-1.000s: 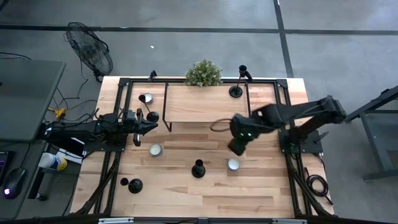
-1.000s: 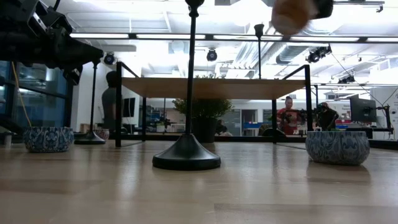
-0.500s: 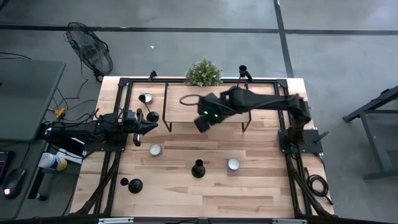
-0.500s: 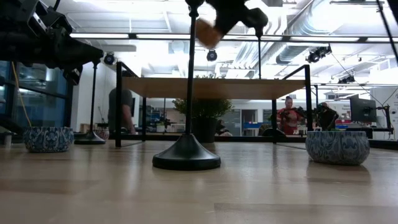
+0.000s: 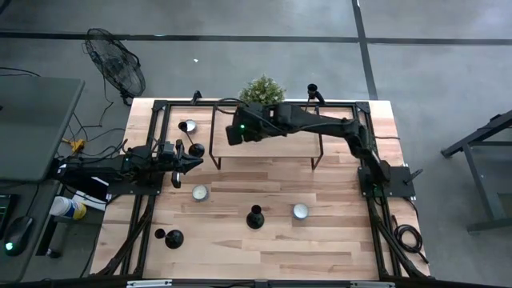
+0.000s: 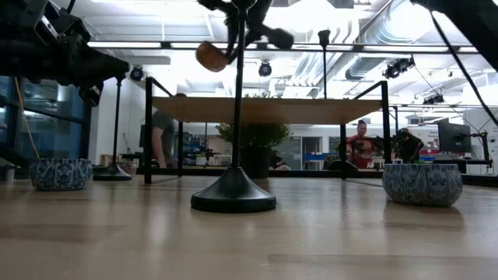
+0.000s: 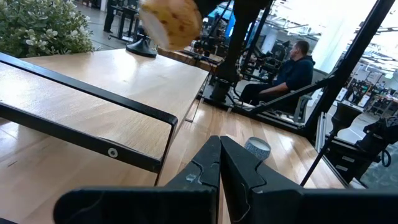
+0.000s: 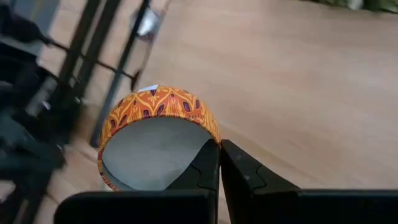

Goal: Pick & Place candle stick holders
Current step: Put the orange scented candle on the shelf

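Note:
My right gripper (image 5: 233, 134) hangs over the left part of the raised wooden shelf (image 5: 272, 148), shut on an orange patterned candle tin (image 8: 155, 137) filled with white wax; the tin also shows in the low view (image 6: 210, 56). Black candle stick holders stand on their round bases: one at the table's centre (image 5: 254, 216), one near the front left (image 5: 174, 238), one by my left gripper (image 5: 196, 150), and one on the shelf's far right (image 5: 304, 117). My left gripper (image 5: 190, 163) is shut and empty at the table's left. My right gripper pinches the tin's rim (image 8: 210, 142) between its two fingers, one finger on the wax side and one outside the wall. The tin is lifted clear above the shelf, its open top facing the wrist camera.
Blue patterned tins stand on the table (image 5: 200, 192) (image 5: 300, 210), and another stands at the far left (image 5: 188, 126). A potted plant (image 5: 262, 94) stands at the far edge. The black shelf frame (image 5: 214, 148) rises from the table. People are in the room beyond (image 6: 359, 144).
My right gripper has swung from the table's right-centre toward the far left. It has carried the orange tin up over the shelf and stayed shut on it. A person behind the table has walked a little.

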You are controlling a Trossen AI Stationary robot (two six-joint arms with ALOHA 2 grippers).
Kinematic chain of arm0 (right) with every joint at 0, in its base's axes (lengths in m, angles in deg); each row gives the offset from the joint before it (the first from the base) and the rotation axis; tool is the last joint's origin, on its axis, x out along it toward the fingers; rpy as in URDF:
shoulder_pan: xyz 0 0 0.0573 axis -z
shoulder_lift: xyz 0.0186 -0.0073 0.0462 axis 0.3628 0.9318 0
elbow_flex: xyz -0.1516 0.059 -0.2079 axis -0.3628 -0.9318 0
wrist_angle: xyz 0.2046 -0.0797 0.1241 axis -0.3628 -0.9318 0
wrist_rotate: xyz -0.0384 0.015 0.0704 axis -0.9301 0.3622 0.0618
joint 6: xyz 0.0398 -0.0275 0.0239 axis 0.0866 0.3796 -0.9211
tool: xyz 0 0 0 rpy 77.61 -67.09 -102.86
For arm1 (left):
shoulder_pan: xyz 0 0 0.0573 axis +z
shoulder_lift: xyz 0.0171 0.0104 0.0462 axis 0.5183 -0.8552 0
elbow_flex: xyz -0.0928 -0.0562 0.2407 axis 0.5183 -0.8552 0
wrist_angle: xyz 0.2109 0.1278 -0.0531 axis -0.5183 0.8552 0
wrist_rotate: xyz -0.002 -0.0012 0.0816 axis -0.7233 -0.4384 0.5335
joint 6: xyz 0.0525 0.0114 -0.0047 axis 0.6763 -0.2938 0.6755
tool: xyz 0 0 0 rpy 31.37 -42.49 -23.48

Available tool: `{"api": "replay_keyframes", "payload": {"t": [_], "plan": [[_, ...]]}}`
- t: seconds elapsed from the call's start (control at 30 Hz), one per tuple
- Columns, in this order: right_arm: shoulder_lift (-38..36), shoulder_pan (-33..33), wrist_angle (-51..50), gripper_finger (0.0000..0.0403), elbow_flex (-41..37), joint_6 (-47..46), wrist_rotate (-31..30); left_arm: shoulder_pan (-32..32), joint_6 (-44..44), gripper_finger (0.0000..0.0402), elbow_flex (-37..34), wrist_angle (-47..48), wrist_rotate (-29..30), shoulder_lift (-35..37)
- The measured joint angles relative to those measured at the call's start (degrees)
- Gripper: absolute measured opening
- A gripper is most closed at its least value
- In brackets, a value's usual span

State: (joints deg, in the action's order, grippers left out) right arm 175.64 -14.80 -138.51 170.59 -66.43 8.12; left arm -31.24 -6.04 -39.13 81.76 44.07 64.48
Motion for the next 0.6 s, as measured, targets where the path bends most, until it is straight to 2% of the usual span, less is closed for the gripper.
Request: {"api": "replay_keyframes", "payload": {"t": [0.2,0.43,0.6], "plan": [[2.0,1.71,5.41,0.0,-1.0,-1.17,3.35,-0.01,0.0,0.0001,0.0,-0.01,0.0,0.01],[2.75,2.34,4.98,0.0,-1.12,-0.29,3.53,0.01,0.0,0.0001,0.0,0.0,0.0,0.0],[2.72,2.65,1.76,0.0,-1.12,3.57,7.06,-0.01,0.01,0.0001,0.0,-0.01,0.0,0.01]]}}
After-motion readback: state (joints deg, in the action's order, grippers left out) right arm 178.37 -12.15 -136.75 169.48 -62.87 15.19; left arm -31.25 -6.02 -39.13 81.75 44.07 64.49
